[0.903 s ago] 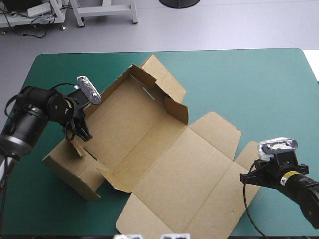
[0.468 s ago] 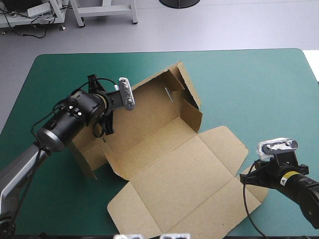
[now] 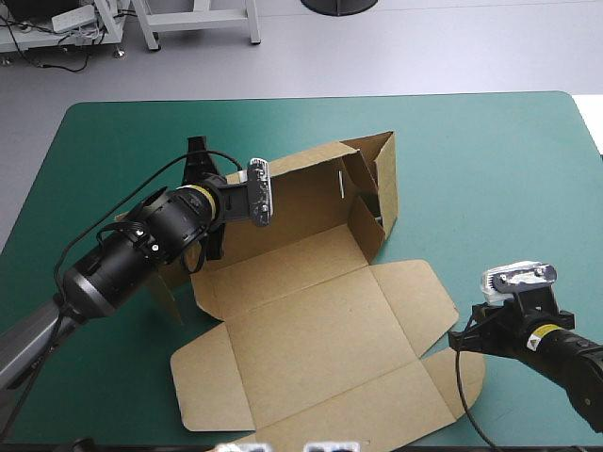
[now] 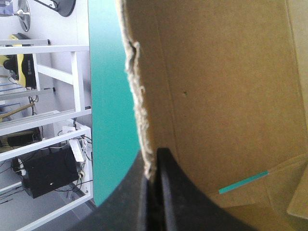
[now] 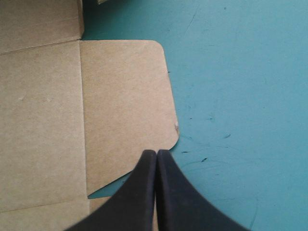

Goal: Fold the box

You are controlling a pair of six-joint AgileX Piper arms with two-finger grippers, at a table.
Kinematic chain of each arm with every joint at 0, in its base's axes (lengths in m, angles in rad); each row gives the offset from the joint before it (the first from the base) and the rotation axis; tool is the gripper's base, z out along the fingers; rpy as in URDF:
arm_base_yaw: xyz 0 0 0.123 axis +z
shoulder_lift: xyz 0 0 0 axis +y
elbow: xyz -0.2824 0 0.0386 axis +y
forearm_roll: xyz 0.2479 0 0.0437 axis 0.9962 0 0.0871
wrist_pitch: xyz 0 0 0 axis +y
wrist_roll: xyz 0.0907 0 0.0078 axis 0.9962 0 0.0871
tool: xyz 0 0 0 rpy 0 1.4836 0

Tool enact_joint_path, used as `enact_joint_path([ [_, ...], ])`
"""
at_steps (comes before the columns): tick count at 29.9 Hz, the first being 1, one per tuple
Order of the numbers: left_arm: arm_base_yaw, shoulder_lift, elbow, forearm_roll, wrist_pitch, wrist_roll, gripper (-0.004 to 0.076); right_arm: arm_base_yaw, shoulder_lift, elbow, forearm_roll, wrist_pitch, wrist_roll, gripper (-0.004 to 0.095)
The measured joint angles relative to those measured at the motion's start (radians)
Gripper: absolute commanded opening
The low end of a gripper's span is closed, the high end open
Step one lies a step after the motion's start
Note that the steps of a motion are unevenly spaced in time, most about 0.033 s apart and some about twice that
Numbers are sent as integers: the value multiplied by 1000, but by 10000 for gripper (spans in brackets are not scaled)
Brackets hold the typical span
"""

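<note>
The brown box (image 3: 311, 311) lies partly raised in the middle of the teal-green table. Its tray walls stand up at the far side and the lid panel lies flat toward the near edge. My left gripper (image 3: 211, 247) is shut on the box's far wall; in the left wrist view the frayed board edge (image 4: 139, 96) runs into the closed fingers of my left gripper (image 4: 156, 151). My right gripper (image 3: 459, 341) is shut at the lid's right side. In the right wrist view my right gripper's (image 5: 156, 153) tip hovers over the edge of a rounded flap (image 5: 125, 106), with nothing seen between the fingers.
Bare teal-green cover (image 3: 490, 151) stretches to the right and far side of the box. The table's far edge (image 4: 91, 96) shows beyond the held wall. The near lid flaps reach almost to the table's front edge.
My left gripper has carried the held wall up and to the right, standing the tray walls more upright. The whole box has turned and slid with it. The right gripper has hardly moved.
</note>
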Motion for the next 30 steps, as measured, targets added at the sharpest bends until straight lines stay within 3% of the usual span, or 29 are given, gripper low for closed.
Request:
enact_joint_path([
  [7,-49,-32,103,52,-26,-7,-6,0,0,0,26,0,-9,-24],
  [14,-66,-97,233,196,-120,-140,-6,0,0,-1,61,0,-32,-23],
  [30,-66,-127,249,186,-125,-203,-6,0,218,-188,219,64,-179,-22],
])
